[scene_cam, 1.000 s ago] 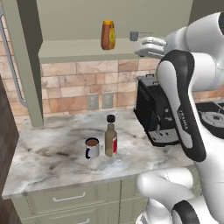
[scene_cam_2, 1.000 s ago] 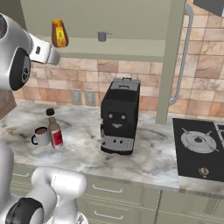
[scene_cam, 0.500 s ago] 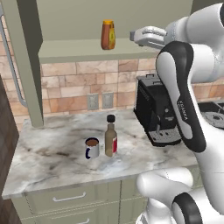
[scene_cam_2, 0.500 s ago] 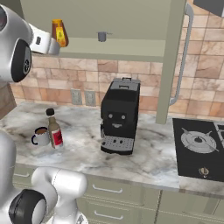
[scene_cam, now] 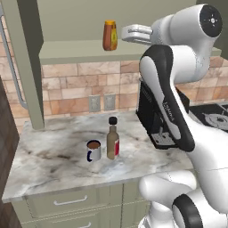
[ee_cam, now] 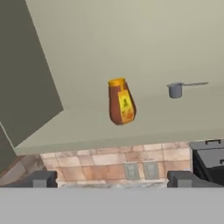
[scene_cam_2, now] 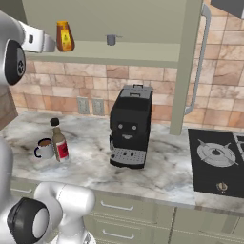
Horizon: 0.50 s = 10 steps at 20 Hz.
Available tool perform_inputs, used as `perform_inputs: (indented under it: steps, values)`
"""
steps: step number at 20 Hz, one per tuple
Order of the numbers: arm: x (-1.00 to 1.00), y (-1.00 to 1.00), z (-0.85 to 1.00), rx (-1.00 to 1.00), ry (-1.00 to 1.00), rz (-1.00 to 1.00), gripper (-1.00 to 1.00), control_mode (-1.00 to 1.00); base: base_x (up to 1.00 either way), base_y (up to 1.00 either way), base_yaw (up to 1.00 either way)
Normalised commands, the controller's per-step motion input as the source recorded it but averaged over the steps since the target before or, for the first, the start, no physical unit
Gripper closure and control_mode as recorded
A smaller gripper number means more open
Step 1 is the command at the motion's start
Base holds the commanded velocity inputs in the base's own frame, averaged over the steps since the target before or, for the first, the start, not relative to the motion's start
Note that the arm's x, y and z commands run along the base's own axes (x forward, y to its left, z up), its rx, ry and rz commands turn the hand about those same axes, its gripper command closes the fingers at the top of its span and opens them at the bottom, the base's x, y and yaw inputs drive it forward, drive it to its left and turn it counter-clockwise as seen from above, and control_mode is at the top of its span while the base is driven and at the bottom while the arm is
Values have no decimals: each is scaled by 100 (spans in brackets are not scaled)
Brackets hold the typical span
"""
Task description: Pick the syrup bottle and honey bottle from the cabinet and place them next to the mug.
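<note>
1. The gripper (ee_cam: 112, 178) is up by the cabinet (scene_cam: 89, 49), fingers apart, holding nothing.
2. The honey bottle (ee_cam: 121, 101) stands on the shelf.
3. The syrup bottle (scene_cam: 112, 138) stands beside the mug (scene_cam: 94, 150).

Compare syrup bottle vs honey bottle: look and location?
The syrup bottle is tall, slim, brown with a black cap; the honey bottle is short, squat, amber-orange with an orange cap. The syrup bottle stands on the counter right beside the mug; the honey bottle sits up on the cabinet shelf. Both stand upright, and neither is held.
</note>
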Motion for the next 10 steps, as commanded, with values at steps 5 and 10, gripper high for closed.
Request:
perform_inputs:
  steps: [5, 10]
  values:
    - [29, 28, 4, -20, 1, 0, -100, -100, 0, 0, 0]
    - [29, 7, 0, -16, 2, 0, -100, -100, 0, 0, 0]
